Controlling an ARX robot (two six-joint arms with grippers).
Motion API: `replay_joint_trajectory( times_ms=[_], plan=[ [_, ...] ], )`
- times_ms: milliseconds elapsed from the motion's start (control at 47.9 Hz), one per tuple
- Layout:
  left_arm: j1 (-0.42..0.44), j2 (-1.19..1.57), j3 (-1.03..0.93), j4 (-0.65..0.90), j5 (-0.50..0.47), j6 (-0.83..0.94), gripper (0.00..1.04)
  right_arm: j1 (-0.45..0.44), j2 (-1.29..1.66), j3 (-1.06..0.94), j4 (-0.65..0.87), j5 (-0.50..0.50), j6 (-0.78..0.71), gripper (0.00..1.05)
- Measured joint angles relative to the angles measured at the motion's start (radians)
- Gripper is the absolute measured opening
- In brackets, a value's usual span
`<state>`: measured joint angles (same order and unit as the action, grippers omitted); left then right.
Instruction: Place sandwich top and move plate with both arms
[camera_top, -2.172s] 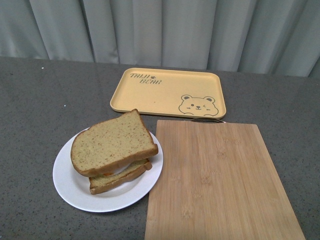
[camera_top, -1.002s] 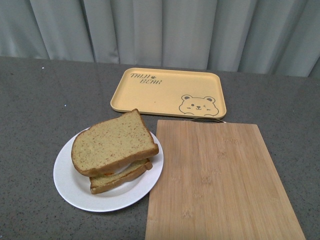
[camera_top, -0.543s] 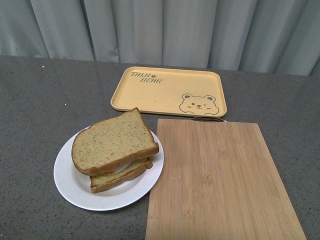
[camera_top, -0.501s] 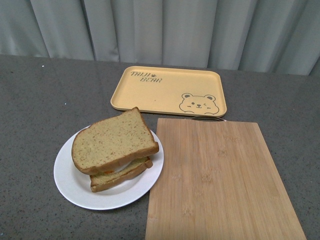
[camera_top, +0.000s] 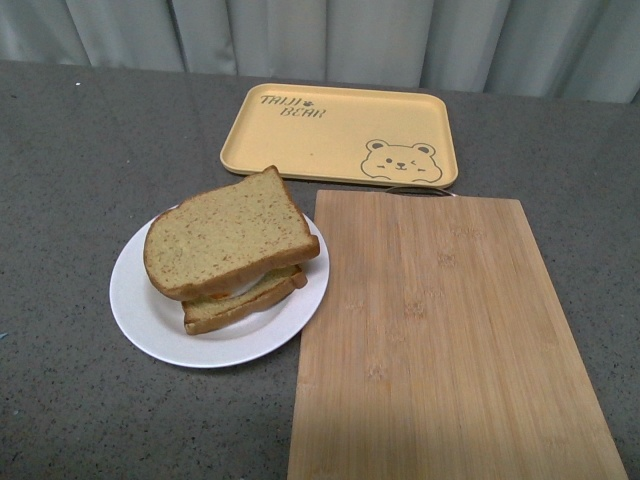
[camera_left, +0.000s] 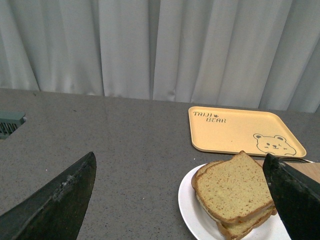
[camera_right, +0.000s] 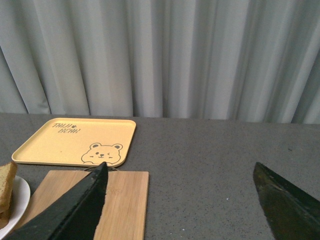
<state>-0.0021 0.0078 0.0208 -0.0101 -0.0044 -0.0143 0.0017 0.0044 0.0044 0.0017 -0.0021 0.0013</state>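
Camera view tilting down; items staying put. Sandwich top (camera_top: 228, 235) lying on lower slice (camera_top: 240, 310); plate (camera_top: 140, 310) sitting toward tabletop's (camera_top: 80, 150) near edge. Left end effector (camera_left: 178, 156), right end effector (camera_right: 180, 165) gaping, empty. Next, likely: gripping plate rim.

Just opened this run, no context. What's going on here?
Nothing is being held right now. The sandwich top lies on the lower slice on the white plate, which sits on the table left of the wooden board, with the yellow tray behind. The left tool and the right tool both stand open and empty above the table, touching neither plate nor bread.
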Motion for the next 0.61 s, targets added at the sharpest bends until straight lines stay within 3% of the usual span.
replay_joint_trajectory(
  times_ms=[63, 125, 418, 606],
  plan=[
    [0.005, 0.111, 0.054, -0.130, -0.002, -0.077, 0.98, 0.000, 0.000, 0.000, 0.000, 0.000, 0.000, 0.96],
    [0.015, 0.233, 0.066, -0.111, 0.012, -0.148, 0.98, 0.000, 0.000, 0.000, 0.000, 0.000, 0.000, 0.96],
    [0.068, 0.912, 0.154, 0.258, 0.167, -0.448, 0.98, 0.000, 0.000, 0.000, 0.000, 0.000, 0.000, 0.95],
    [0.091, 1.363, 0.260, 0.333, 0.304, -0.630, 0.98, 0.000, 0.000, 0.000, 0.000, 0.000, 0.000, 0.95]
  ],
)
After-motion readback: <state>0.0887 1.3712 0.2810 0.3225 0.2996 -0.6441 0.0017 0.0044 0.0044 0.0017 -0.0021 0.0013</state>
